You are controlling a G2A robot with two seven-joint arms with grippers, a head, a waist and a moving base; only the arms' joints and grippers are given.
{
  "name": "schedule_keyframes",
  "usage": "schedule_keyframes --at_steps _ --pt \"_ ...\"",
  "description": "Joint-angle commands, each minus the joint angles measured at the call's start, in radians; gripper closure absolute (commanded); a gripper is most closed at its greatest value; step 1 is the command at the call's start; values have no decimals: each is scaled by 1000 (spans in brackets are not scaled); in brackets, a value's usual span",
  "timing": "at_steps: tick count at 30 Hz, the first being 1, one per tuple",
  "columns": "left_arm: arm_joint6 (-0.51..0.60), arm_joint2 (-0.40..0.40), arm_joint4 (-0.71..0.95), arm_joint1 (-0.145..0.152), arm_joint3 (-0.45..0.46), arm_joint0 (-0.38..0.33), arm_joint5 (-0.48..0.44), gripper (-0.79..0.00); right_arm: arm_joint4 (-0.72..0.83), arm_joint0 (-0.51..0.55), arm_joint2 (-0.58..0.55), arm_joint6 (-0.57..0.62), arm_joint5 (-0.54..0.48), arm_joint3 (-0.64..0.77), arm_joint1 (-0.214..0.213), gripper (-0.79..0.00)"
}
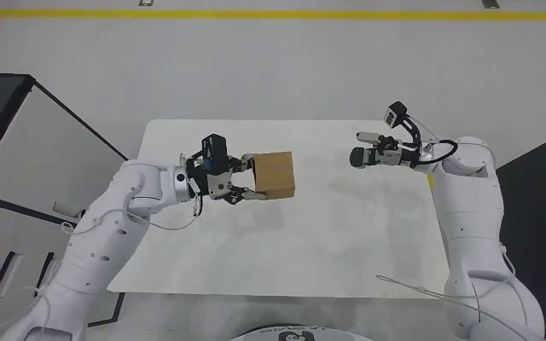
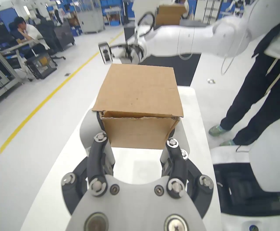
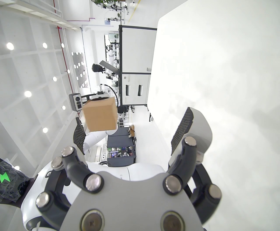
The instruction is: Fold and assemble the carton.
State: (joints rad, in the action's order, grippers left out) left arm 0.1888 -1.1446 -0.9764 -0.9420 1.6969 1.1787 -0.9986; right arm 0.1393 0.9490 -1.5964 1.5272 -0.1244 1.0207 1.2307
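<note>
Two poses: left arm (image 1: 136,192) outstretched, jaws pinching carton (image 1: 275,174); right arm (image 1: 456,166) angled inward, jaws spread.

Bright, even light from round ceiling lamps (image 3: 28,93) washes the white table (image 1: 341,247) almost to glare, the carton (image 1: 275,174) casts only a faint soft shadow on it, and both wrist views bow straight lines near their edges.

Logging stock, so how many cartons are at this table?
1: the carton, gripped by the left hand above the table. A brown box stands far behind in the room.
</note>
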Motion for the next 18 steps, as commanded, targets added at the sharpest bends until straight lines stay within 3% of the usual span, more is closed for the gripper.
schedule_keyframes --at_steps 1,8,18 --pt "-47 53 2 -13 -70 -25 -11 0 0 0 0 0 0 0 0 -785" --pt "-233 235 -87 -66 -268 -131 -14 0 0 0 0 0 0 0 0 -785" --pt "-244 248 -106 -71 -278 -133 1 0 0 0 0 0 0 0 0 -785"
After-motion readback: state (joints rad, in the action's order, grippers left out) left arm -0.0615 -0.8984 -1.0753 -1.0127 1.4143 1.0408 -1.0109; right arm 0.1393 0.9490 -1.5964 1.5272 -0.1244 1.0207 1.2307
